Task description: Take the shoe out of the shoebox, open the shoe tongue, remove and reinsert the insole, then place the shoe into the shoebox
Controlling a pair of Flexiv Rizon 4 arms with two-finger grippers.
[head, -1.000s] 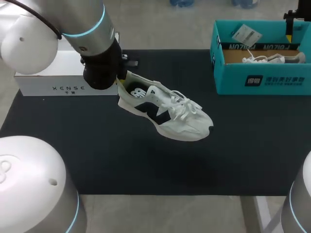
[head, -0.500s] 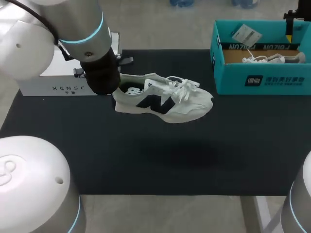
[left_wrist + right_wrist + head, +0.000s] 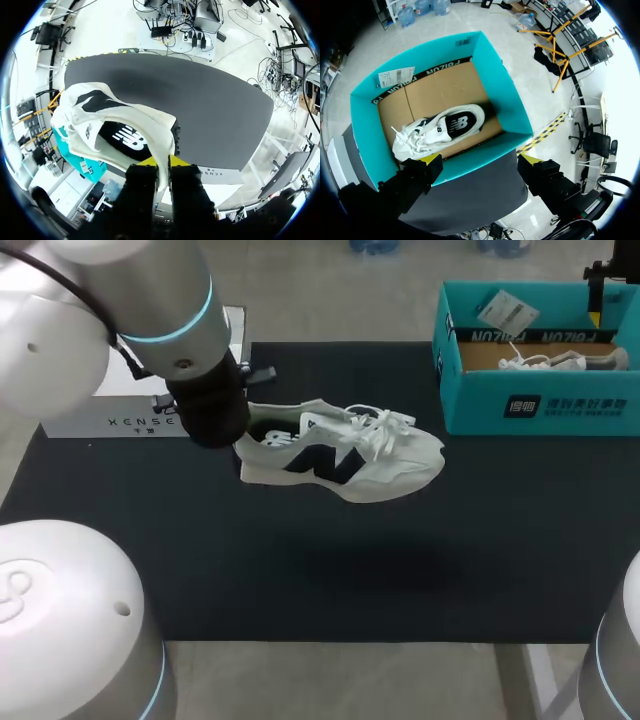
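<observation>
Pinching the shoe [image 3: 345,450] only by its heel rim, aloft over the table [image 3: 300,570], my left gripper [image 3: 163,162], its jaws closed, may let it pivot or slip under the toe's weight; my right gripper [image 3: 479,164] hangs open above the shoebox [image 3: 530,405].

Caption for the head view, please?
Left gripper holds a shoe above the table; second shoe lies in the box.

The head view looks down from above and behind on the whole tabletop [image 3: 300,570], from well back. The left wrist view sits right behind the left gripper [image 3: 163,165], very near the shoe [image 3: 115,125], facing down across the tabletop. The right wrist view faces down into the shoebox [image 3: 470,157] from above. All 3 views share the tabletop, and the head view also takes in the shoe and the shoebox.
</observation>
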